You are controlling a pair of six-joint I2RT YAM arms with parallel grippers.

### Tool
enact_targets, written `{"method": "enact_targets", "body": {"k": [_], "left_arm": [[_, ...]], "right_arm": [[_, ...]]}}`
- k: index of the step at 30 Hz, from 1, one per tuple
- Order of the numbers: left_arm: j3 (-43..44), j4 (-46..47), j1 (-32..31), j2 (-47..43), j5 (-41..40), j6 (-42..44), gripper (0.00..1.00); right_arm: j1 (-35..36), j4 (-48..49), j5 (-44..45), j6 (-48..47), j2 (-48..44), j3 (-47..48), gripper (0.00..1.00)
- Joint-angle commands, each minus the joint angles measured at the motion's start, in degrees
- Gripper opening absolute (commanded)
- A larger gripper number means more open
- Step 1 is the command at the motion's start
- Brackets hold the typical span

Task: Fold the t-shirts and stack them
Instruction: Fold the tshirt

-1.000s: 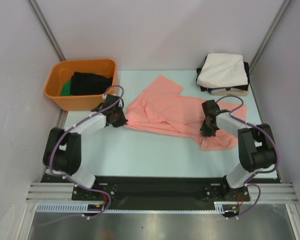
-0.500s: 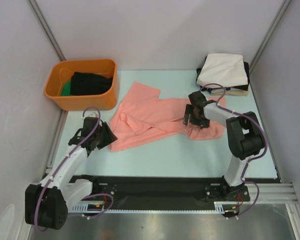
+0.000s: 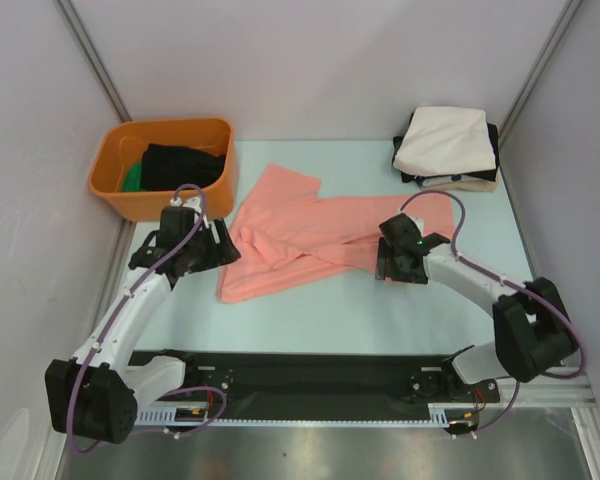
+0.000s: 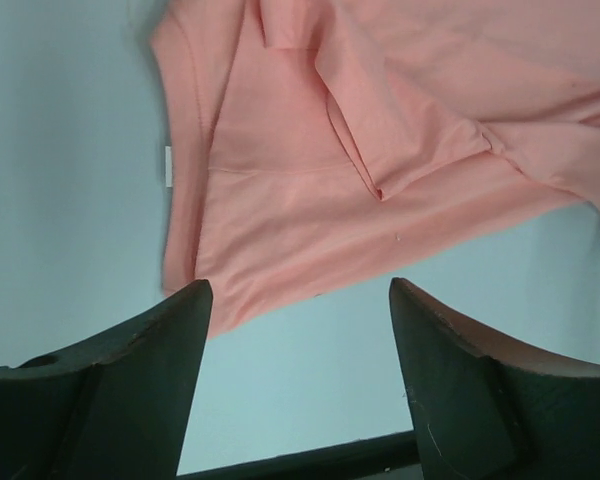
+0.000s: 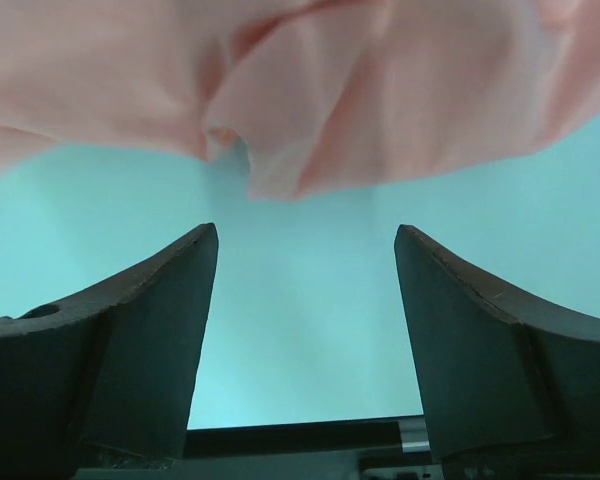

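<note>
A salmon-pink t-shirt [image 3: 300, 225] lies rumpled and partly doubled over in the middle of the table, and shows too in the left wrist view [image 4: 380, 130] and the right wrist view [image 5: 310, 90]. My left gripper [image 3: 220, 252] hovers open at the shirt's left edge; its jaws [image 4: 296, 292] hold nothing. My right gripper [image 3: 392, 265] is open too, just in front of the shirt's right part, with bare table between its jaws [image 5: 305, 235]. At the back right sits a stack of folded t-shirts [image 3: 448, 145], cream-white on top with black and tan beneath.
An orange tub [image 3: 120, 190] holding dark and green cloth stands at the back left, close to my left arm. Grey walls close in the table on the left, right and back. A black rail [image 3: 310, 375] runs along the near edge.
Both grippers opened and let go of the pink shirt, which dropped and now lies further left. The left gripper came back to its left edge; the right drew toward the near side.
</note>
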Motion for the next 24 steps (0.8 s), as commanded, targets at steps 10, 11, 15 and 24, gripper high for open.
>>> {"method": "enact_targets", "body": {"k": [10, 11, 15, 24], "left_arm": [[-0.3, 0.0, 0.1, 0.3, 4.0, 5.6, 0.75], [-0.3, 0.0, 0.0, 0.2, 4.0, 5.6, 0.75], [-0.4, 0.2, 0.1, 0.6, 4.5, 5.7, 0.73], [-0.5, 0.4, 0.4, -0.1, 4.7, 5.7, 0.7]], "right_arm": [[2.9, 6.1, 2.5, 0.4, 12.9, -0.2, 0.73], [2.9, 6.2, 3.4, 0.0, 13.2, 0.0, 0.73], [2.8, 6.0, 6.5, -0.6, 14.1, 0.7, 0.68], [3.1, 0.9, 8.3, 1.7, 12.6, 1.7, 0.0]]}}
